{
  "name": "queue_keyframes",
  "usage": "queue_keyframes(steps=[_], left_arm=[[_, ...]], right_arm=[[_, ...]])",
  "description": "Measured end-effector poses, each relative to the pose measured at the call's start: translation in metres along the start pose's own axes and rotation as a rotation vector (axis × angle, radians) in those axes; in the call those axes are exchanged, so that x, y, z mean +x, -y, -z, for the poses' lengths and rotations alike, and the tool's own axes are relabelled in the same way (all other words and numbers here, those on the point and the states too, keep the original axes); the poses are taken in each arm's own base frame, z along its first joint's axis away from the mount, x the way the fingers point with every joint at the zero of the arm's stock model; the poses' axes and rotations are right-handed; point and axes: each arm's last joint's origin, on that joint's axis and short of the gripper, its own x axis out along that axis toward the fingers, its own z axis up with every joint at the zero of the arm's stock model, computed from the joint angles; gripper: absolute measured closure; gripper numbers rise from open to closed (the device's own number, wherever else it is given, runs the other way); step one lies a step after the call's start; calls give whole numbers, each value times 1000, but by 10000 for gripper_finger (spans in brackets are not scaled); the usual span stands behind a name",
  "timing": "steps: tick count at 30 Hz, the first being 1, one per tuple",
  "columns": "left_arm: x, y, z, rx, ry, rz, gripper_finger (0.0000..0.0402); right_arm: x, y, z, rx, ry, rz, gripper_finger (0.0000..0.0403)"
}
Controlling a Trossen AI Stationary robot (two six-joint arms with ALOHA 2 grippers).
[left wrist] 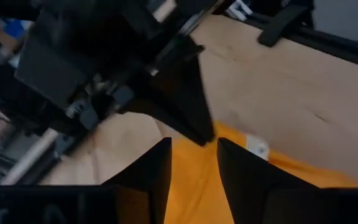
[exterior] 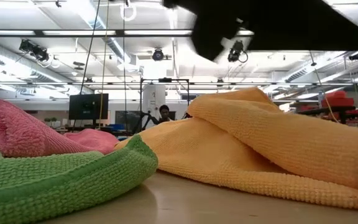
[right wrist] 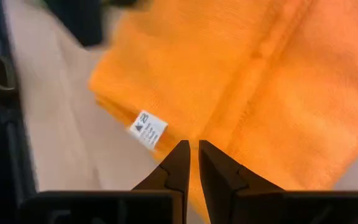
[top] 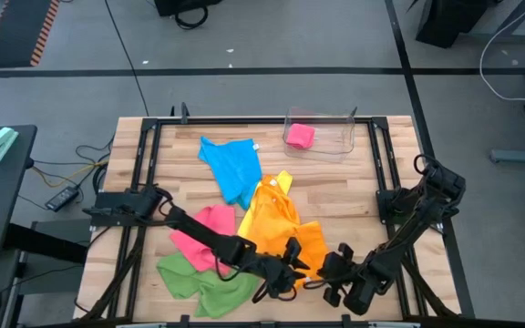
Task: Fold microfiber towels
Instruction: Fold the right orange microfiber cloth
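Near us, the soft orange microfiber towel (top: 285, 228) lies crumpled at the table's (top: 354, 182) front; we judge it light, limp, best pinched at its corners; left gripper (top: 290, 271) part-open over it, right gripper (right wrist: 193, 163) nearly closed, apparently pinching its edge.

Bare table (top: 354, 196) lies open right of the orange towel (top: 285, 228). Pink (top: 210, 232) and green towels (top: 194, 278) crowd the left; a clear bin (top: 322, 137) blocks the far edge.
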Motion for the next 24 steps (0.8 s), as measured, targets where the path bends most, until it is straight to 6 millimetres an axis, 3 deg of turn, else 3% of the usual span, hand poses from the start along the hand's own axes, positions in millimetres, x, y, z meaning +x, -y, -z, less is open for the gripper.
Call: queue_keyframes(steps=[8, 16, 24], left_arm=[[-20, -4, 2, -82, -199, 22, 285], [-23, -6, 13, -88, -305, 37, 298], [-33, 14, 6, 105, -329, 107, 296]], right_arm=[[7, 4, -8, 20, -67, 16, 361], [8, -2, -13, -84, 42, -12, 361], [31, 1, -11, -124, 31, 31, 361]])
